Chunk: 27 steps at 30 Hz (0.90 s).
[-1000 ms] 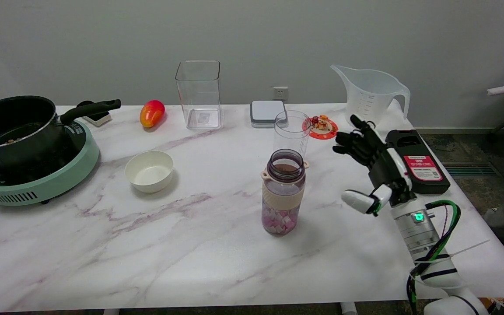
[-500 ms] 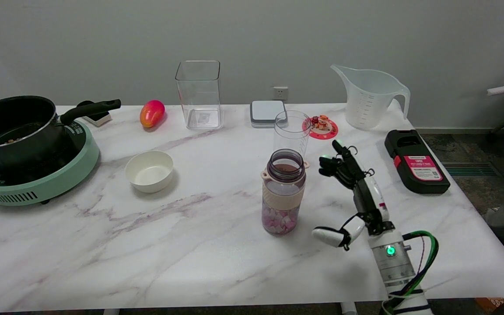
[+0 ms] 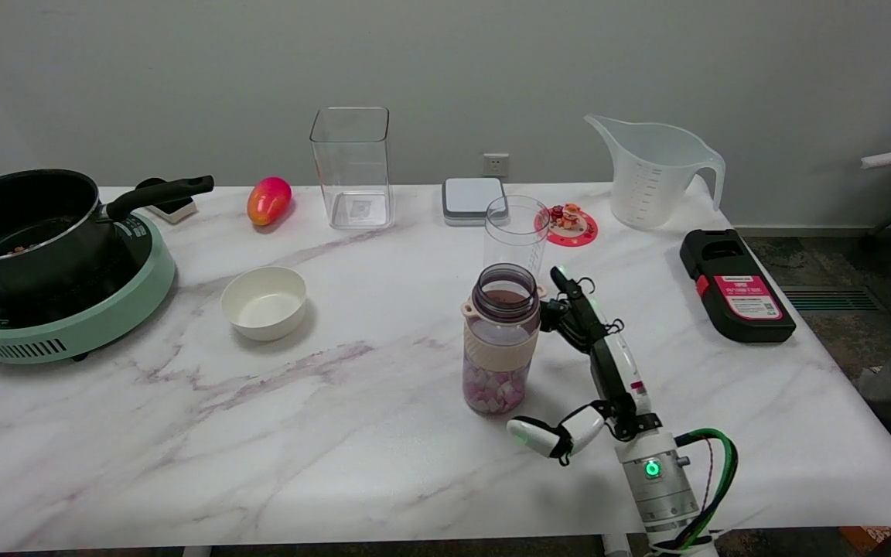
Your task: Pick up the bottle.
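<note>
From the head view, the bottle (image 3: 500,340) is standing upright mid-desk, nearer the front edge. The right hand (image 3: 586,363) is hovering just beside its right side, fingers (image 3: 561,313) and thumb spread apart, gripping nothing.

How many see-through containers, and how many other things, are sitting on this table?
See-through containers: 4 (bottle, square canister, round cup, measuring jug)
Cookware: 3 (pot, green cooker, white bowl)
Other: 5 (mango, grey lid, red coaster, black case, small black-and-white thing behind the pot handle)
Total: 12
</note>
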Available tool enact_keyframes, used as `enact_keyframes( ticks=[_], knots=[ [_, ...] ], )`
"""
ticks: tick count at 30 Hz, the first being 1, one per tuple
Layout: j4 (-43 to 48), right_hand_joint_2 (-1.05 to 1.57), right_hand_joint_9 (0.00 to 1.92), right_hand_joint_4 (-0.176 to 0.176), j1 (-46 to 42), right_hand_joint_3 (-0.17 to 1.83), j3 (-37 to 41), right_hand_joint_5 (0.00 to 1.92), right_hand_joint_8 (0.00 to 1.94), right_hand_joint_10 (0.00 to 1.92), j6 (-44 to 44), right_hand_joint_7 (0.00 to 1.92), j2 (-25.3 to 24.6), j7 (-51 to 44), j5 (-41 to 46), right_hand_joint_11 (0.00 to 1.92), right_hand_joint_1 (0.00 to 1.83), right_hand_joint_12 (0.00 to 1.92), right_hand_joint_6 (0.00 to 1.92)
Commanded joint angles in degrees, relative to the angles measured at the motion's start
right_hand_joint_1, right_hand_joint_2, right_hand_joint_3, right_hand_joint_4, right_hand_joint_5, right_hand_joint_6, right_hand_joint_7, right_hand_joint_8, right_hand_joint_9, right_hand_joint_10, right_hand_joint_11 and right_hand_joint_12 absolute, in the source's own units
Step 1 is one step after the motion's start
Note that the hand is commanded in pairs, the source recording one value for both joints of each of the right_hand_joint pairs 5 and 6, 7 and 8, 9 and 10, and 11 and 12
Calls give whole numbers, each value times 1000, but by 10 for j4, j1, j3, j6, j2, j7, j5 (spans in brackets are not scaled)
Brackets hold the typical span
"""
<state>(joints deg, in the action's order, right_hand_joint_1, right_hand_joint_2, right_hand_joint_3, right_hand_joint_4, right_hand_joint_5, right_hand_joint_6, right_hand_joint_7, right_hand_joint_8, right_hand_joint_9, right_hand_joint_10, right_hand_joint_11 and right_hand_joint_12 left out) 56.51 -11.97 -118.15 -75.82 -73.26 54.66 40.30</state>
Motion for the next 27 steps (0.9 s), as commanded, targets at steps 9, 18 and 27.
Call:
enact_keyframes(
  ticks=[9, 18, 27],
  knots=[
    [-24, -353, 495, 0, 37, 1196, -20, 154, 515, 495, 1, 515, -16, -17, -22, 520, 1233, 520, 154],
    [-29, -312, 490, 0, 51, 1199, -17, 166, 515, 490, 14, 515, -11, -16, -21, 500, 1270, 500, 166],
    [-30, -384, 497, 0, 58, 1386, -17, 175, 515, 497, 25, 515, -10, -15, -21, 492, 1267, 492, 175]
  ],
)
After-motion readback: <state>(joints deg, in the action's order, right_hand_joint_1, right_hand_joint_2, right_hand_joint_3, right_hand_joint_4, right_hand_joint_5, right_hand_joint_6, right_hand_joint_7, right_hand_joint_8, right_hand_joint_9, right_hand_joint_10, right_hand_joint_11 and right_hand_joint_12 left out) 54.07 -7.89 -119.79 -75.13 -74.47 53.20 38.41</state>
